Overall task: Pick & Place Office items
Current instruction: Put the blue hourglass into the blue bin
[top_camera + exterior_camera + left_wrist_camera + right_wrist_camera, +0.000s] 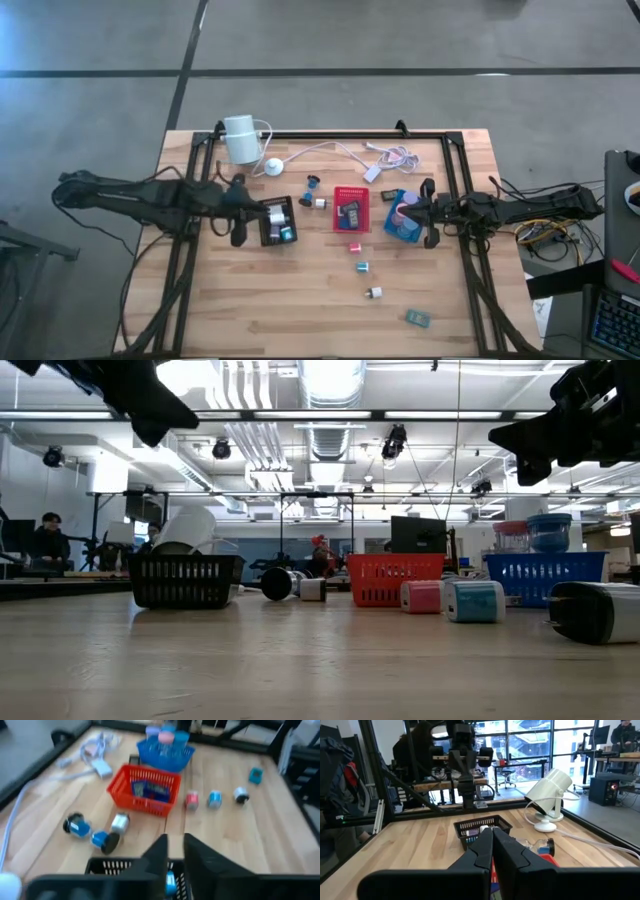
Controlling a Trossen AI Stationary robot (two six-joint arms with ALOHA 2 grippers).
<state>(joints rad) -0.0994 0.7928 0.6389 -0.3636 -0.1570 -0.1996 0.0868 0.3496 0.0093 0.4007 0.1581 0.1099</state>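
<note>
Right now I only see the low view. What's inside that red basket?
Observer: From above, the red tray holds a few dark pieces.
Operator: And that dark shape at the top left?
Observer: That's the left gripper, hanging right over the black tray.
Operator: Are the three blocks in front of me the only loose ones nearby?
Observer: No, a teal piece lies apart from them, close to the table's edge.
</note>
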